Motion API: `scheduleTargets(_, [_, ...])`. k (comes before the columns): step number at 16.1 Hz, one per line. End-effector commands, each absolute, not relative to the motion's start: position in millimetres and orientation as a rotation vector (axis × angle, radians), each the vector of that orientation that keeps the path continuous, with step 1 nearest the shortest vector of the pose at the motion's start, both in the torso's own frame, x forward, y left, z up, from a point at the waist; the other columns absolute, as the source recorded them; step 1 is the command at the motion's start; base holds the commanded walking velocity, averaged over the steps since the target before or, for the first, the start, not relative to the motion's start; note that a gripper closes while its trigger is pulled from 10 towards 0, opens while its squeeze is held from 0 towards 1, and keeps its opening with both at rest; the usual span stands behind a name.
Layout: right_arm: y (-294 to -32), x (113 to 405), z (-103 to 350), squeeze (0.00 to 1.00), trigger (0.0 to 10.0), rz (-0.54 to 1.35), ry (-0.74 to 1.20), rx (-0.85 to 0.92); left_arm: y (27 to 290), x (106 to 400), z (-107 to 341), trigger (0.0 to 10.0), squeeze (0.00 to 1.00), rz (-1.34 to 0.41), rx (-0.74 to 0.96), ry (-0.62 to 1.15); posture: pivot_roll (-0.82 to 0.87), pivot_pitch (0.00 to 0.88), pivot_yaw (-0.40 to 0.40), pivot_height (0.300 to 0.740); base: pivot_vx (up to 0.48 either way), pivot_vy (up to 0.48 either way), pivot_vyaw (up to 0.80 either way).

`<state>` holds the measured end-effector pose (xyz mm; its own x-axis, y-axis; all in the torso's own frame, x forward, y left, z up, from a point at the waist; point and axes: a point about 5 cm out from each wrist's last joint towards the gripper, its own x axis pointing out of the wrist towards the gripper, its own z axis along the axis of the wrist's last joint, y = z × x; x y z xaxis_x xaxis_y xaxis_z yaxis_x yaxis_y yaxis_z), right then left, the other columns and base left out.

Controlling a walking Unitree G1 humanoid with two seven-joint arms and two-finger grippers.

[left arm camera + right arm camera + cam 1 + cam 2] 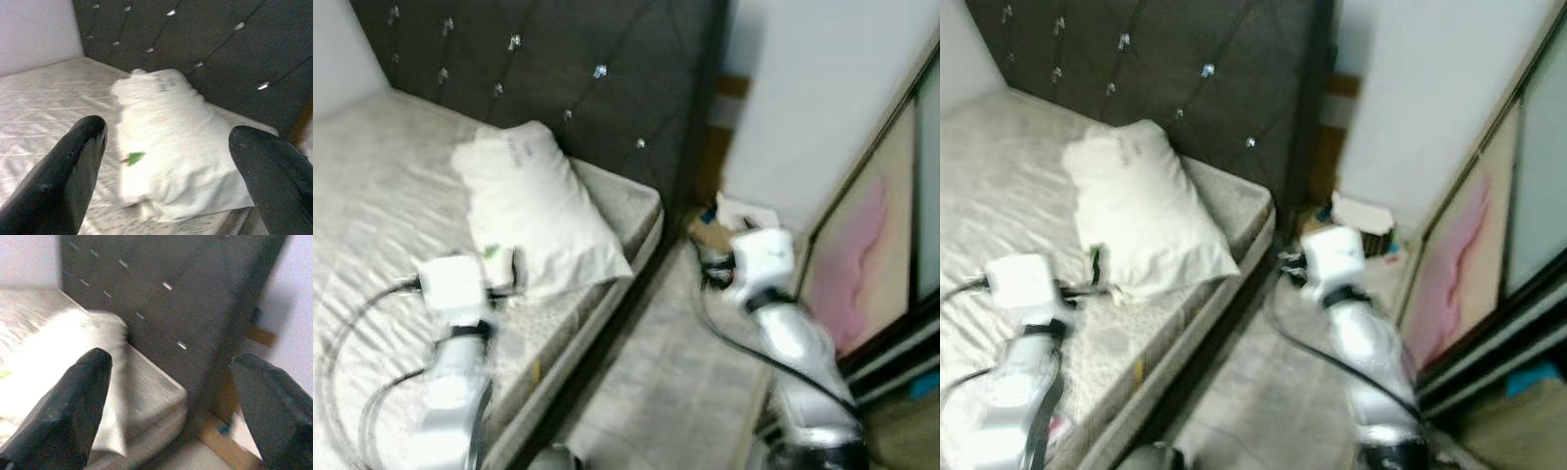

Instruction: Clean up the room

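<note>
A white pillow (533, 211) lies on the bed's pale mattress (372, 196), against the dark tufted headboard (558, 59). A small green tag (135, 157) sits on its near side. My left gripper (509, 274) hovers over the mattress just short of the pillow's near edge. In the left wrist view that gripper (168, 132) is open, with the pillow seen between its black fingers (73, 166). My right gripper (710, 264) hangs over the floor gap beside the bed's corner. In the right wrist view it (171, 362) is open, holding nothing and facing the headboard's end.
A tiled floor strip (675, 382) runs between the bed and a leaning panel with a pink picture (862, 264). A box with clutter (744, 215) sits on the floor by the white wall. Black cables (342, 333) loop over the mattress by my left arm.
</note>
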<state>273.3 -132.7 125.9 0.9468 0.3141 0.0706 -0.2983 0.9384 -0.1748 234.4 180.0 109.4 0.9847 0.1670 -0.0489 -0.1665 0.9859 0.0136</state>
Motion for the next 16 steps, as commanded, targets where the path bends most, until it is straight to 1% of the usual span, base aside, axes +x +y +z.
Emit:
scheduleTargets(1, [-140.2,274.4,125.4,0.0,10.0,0.3,-0.088,-0.179,175.5,235.5,114.2,10.0,0.0,0.154,0.016,0.031,0.04,0.0,-0.032,0.74,0.0,0.0,0.8])
scheduleTargets(4, [-139.4,276.7,126.7,0.0,10.0,0.305,-0.092,-0.176,174.8,238.6,114.4,10.0,0.0,0.168,0.082,0.027,0.04,0.001,-0.033,0.74,0.0,0.0,0.8])
scheduleTargets(6, [-138.0,278.1,127.2,0.0,10.0,0.308,-0.095,-0.174,172.7,238.3,113.1,10.0,0.0,0.163,0.031,0.045,0.04,0.005,-0.029,0.74,0.0,0.0,0.8])
scheduleTargets(9, [-137.1,278.3,126.8,0.0,10.0,0.31,-0.096,-0.173,175.6,237.4,111.6,10.0,0.0,0.178,0.001,0.068,0.04,0.005,-0.029,0.74,0.0,0.0,0.8])
scheduleTargets(10, [-137.1,278.3,126.6,0.0,10.0,0.309,-0.095,-0.172,174.9,236.7,112.2,10.0,0.0,0.145,-0.005,0.057,0.04,0.005,-0.029,0.74,0.0,0.0,0.8])
scheduleTargets(12, [-137.7,279.2,127.4,0.0,10.0,0.307,-0.097,-0.171,174.5,234.6,114.2,10.0,0.0,0.158,-0.014,0.055,0.03,0.01,-0.03,0.74,0.0,0.0,0.8])
scheduleTargets(13, [-137.8,279.5,127.4,0.0,10.0,0.306,-0.097,-0.171,174.3,234.9,114.3,10.0,0.0,0.155,-0.05,0.047,0.03,0.01,-0.03,0.74,0.0,0.0,0.8])
scheduleTargets(14, [-137.8,279.6,127.6,0.0,10.0,0.308,-0.097,-0.171,173.6,234.3,117.6,10.0,0.0,0.111,-0.08,-0.005,0.03,0.013,-0.031,0.74,0.0,0.0,0.8])
scheduleTargets(16, [-137.7,279.8,128.0,0.0,10.0,0.31,-0.098,-0.171,176.4,233.5,120.0,10.0,0.0,0.139,-0.023,-0.043,0.03,0.015,-0.031,0.74,0.0,0.0,0.8])
